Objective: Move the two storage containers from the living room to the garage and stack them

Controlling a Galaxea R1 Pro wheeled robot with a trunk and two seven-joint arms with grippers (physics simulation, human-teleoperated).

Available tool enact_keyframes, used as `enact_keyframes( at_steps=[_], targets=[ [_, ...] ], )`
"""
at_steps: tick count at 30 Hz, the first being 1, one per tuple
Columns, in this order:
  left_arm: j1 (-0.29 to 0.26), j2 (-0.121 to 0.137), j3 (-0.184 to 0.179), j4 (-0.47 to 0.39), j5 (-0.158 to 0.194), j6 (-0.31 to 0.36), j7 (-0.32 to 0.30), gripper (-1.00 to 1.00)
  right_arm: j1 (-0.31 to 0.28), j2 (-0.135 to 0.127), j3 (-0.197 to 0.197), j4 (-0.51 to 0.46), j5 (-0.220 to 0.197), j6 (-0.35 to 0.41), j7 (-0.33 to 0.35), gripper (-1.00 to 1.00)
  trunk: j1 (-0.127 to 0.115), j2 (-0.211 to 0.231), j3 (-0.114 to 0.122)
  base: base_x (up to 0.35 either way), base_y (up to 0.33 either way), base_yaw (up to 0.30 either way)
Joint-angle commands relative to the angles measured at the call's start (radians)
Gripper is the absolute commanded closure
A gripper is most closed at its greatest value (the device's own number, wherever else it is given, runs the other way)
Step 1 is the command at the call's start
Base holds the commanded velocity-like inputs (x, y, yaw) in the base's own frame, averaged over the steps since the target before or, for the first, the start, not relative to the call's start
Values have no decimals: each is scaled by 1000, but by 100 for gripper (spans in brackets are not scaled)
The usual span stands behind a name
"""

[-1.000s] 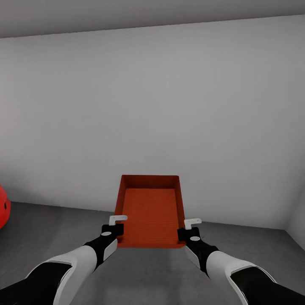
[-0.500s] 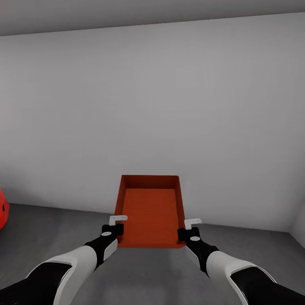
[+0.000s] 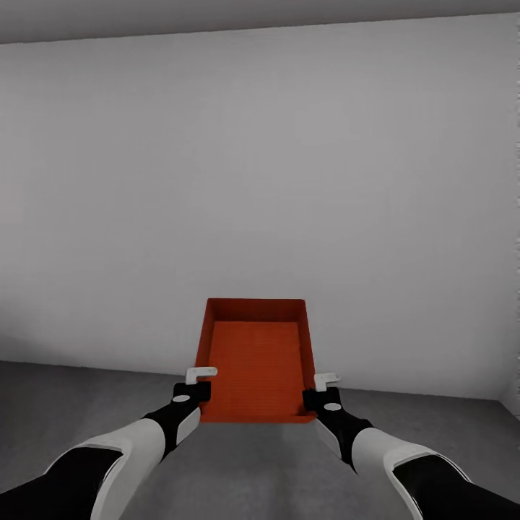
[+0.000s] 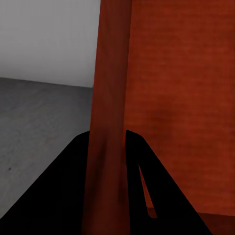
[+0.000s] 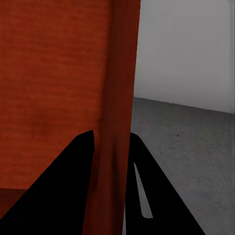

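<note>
at the near edge of the head view, both arms reach forward, black at the shoulders, white along the forearms, black again at the wrists. the left gripper (image 3: pixel 196 386) pinches the left wall of an orange-red bin (image 3: pixel 256 361) near its front corner, and the right gripper (image 3: pixel 321 388) pinches the right wall near the opposite front corner. a pale finger (image 3: pixel 201 373) of the left gripper lies over the rim on the inside; the right one points outward, away from the bin.

the left wrist view looks along the thin wall (image 4: pixel 108 122), which stands between the two dark fingers (image 4: pixel 63 196), one on each face, pressed against it. the right wrist view shows the same: the wall (image 5: pixel 120 117) runs up between the fingers (image 5: pixel 63 186), clamped from both sides. the bin's textured bottom (image 5: pixel 54 83) spreads on the inner side of each wall.

the bin is carried level between the two grippers, above the floor (image 3: pixel 253 462), open side up, long axis pointing away from the robot. its inside shows a ribbed flat bottom and four slightly tapered walls.

under and beyond it lies dark grey mottled concrete. past the bin's far end stands a plain light-grey wall (image 3: pixel 260 180), meeting the floor in a straight line. a corner shows at the far right, and a darker ceiling strip (image 3: pixel 217 18) runs along the top.
</note>
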Motion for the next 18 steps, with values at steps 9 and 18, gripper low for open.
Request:
enact_keyframes(
  at_steps=[9, 18],
  targets=[
    [-1, -2, 26, -16, 2, -22, 21, 100, -1, 4, -2, 6, -25, -6, -7, 100, 1, -1, -1, 263, 174, -187],
    [-1, -2, 26, -16, 2, -22, 21, 100, -1, 4, -2, 6, -25, -6, -6, 100, 1, -1, -1, 30, 21, -12]
  ],
)
